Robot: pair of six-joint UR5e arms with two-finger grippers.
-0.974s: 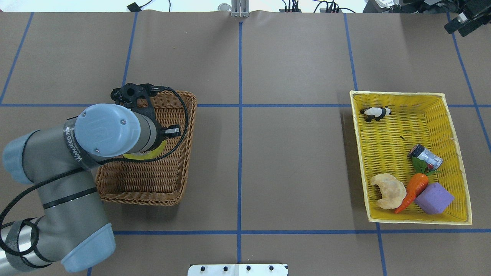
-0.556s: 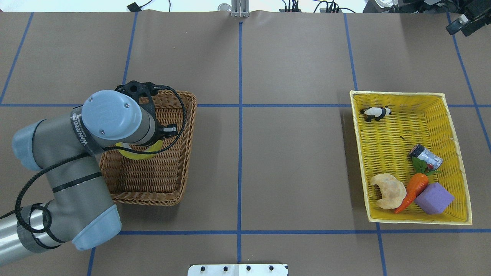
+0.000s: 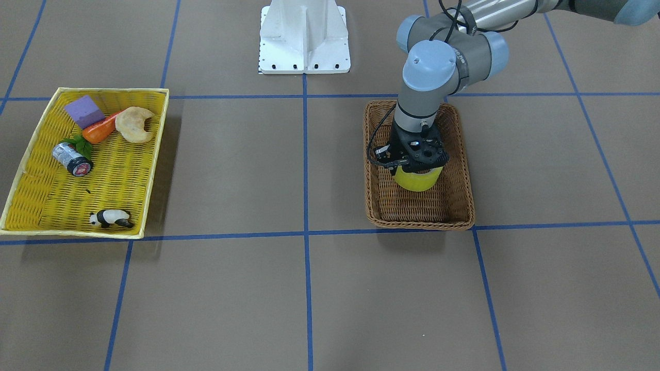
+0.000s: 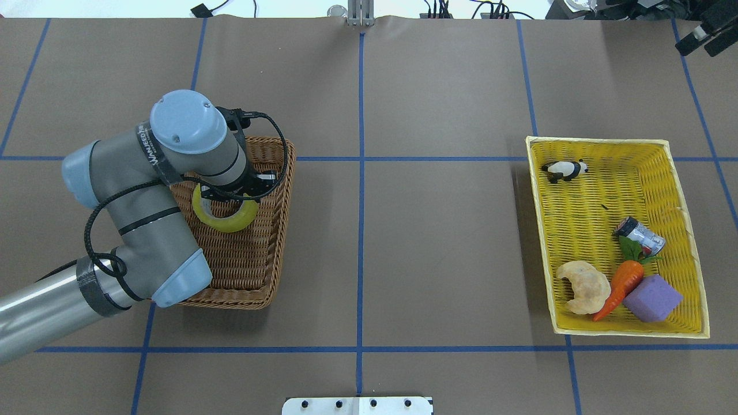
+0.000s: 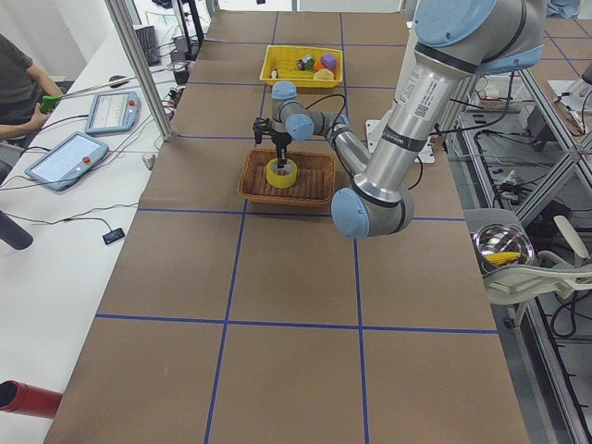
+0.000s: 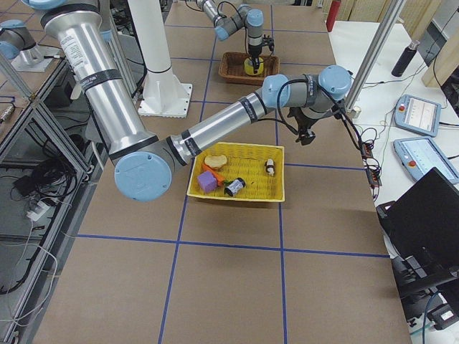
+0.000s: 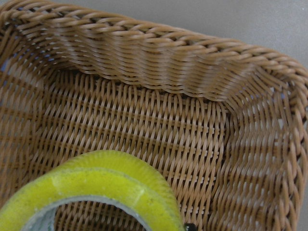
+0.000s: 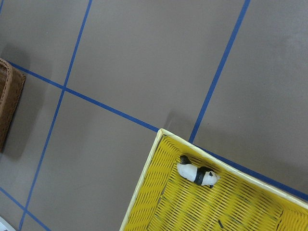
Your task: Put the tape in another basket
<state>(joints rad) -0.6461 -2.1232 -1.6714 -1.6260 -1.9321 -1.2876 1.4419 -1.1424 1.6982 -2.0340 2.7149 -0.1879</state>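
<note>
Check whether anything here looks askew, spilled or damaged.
Nothing looks spilled or damaged. One minor oddity: the small can in the yellow tray lies on its side. The tape sits hole-up under the left pincer, within the brown basket.

The wide, translucent yellow-green tape (image 4: 230,223), its whitish core opening upward, is level inside the deep brown wicker basket (image 4: 242,271), in the half farther from the robot.
</note>
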